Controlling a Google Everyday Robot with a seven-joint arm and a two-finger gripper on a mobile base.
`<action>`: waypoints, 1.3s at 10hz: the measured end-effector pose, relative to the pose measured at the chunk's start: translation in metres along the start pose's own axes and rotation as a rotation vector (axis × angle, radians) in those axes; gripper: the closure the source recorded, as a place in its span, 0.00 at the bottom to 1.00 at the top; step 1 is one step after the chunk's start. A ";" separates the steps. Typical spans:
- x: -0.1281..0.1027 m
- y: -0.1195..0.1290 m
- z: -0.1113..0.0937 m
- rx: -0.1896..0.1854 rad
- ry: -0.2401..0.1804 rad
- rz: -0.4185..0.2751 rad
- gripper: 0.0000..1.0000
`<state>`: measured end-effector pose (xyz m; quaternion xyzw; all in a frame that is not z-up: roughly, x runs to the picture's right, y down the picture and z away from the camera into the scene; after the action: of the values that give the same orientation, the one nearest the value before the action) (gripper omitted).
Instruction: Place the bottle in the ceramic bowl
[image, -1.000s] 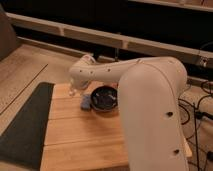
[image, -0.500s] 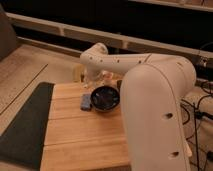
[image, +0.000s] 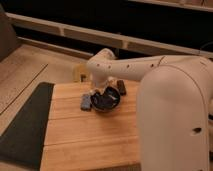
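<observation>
Camera view: the arm has swung since a second ago. Then its end sat at the bowl's left; half a second ago it was lifted toward the far side; now the gripper (image: 103, 89) hangs low over the bowl (image: 106, 101), at its far-left rim. My read: this is the drop-off position, so the placing step is under way or just done.

Fingers: cannot tell whether they are apart or together.

Bottle: I cannot pick it out anywhere. It may be in the gripper or already in the bowl, behind the wrist. A pale shape (image: 80, 73) sits at the far edge of the tabletop (image: 85, 135), left of the arm, but I cannot tell what it is. So the bottle's heading and long axis can't be judged from here.

The bowl looks unmoved over the last second, on the far middle of the tabletop. Blue-grey block (image: 86, 102) lies just left of the bowl, near touching. Black block (image: 121, 87) lies far-right of the bowl, close by. Dark mat (image: 27, 125) covers the left side.

Task judged not confirmed complete.
</observation>
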<state>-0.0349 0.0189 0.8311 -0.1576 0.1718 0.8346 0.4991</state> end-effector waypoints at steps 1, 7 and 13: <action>0.012 -0.004 0.006 0.014 0.017 -0.014 1.00; 0.013 -0.005 0.007 0.014 0.018 -0.012 1.00; 0.013 -0.006 0.007 0.014 0.018 -0.010 0.82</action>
<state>-0.0361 0.0345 0.8311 -0.1626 0.1814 0.8293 0.5029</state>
